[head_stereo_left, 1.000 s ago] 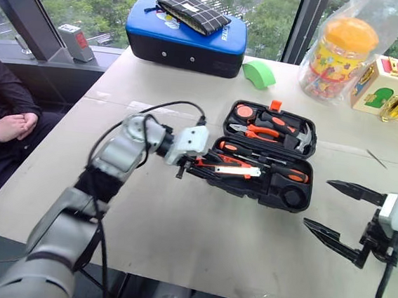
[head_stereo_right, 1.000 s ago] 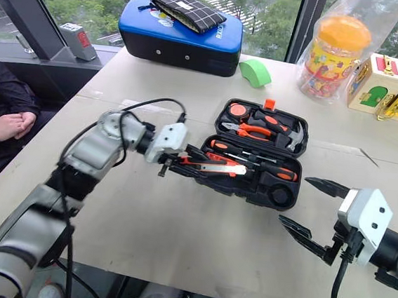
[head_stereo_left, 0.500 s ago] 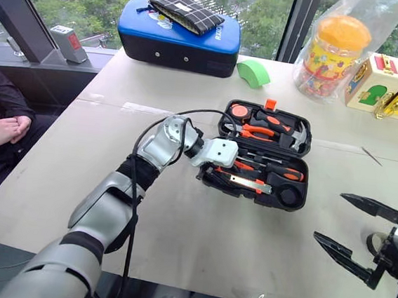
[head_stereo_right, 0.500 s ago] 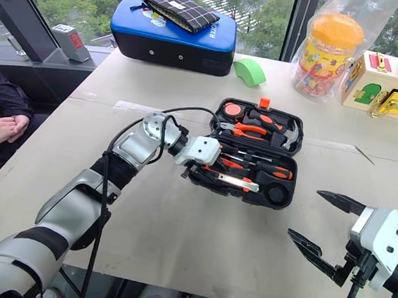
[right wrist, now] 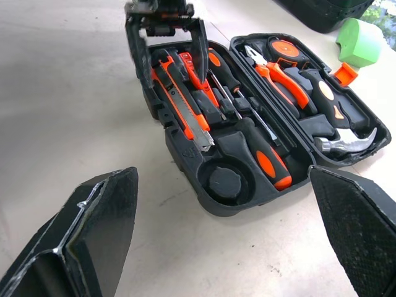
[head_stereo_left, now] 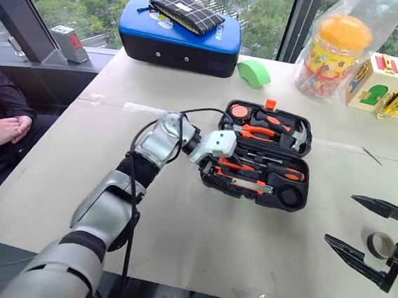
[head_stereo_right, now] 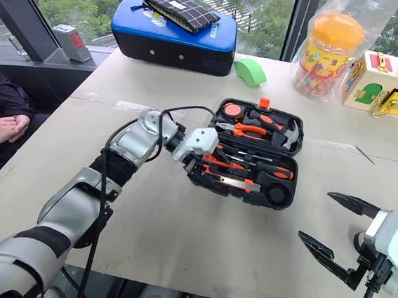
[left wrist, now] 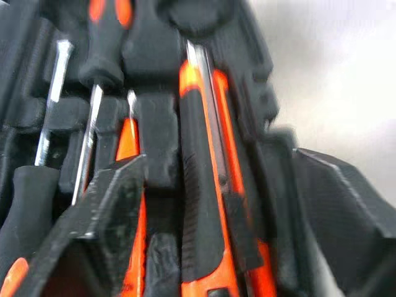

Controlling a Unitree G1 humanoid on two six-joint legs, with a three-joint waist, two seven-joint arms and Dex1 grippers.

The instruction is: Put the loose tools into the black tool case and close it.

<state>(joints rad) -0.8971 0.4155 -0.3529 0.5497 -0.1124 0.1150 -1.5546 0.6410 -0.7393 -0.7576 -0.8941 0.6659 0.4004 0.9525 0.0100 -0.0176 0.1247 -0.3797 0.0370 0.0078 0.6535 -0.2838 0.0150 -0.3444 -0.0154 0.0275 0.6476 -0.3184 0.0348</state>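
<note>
- Head views: the black tool case [head_stereo_left: 262, 155] lies open on the table [head_stereo_left: 177, 224]. The left gripper [head_stereo_right: 199, 164] reaches into the near half at its left end, its fingers parted over the tray. The utility knife [head_stereo_right: 241, 184] lies in the front slot, running away from those fingertips toward the round recess. The right gripper [head_stereo_left: 368, 239] hangs well apart from the case near the table's edge, fingers spread wide with nothing between them.
- Left wrist view: the two fingers [left wrist: 102, 210] rise either side of the orange-and-black utility knife [left wrist: 201, 204], which lies in its slot between them without either pad touching it. Beside one finger sit a slim orange screwdriver [left wrist: 127, 204] and the steel shafts of the screwdrivers [left wrist: 90, 154] in their moulded slots.
- Right wrist view: this gripper's own fingers [right wrist: 93, 235] stand far apart and empty. Beyond them is the open case [right wrist: 260, 124], with the left gripper [right wrist: 164, 46] straddling the knife at the tray's far end. The pliers [right wrist: 278, 77] and the hammer [right wrist: 337, 133] sit in the lid half.
</note>
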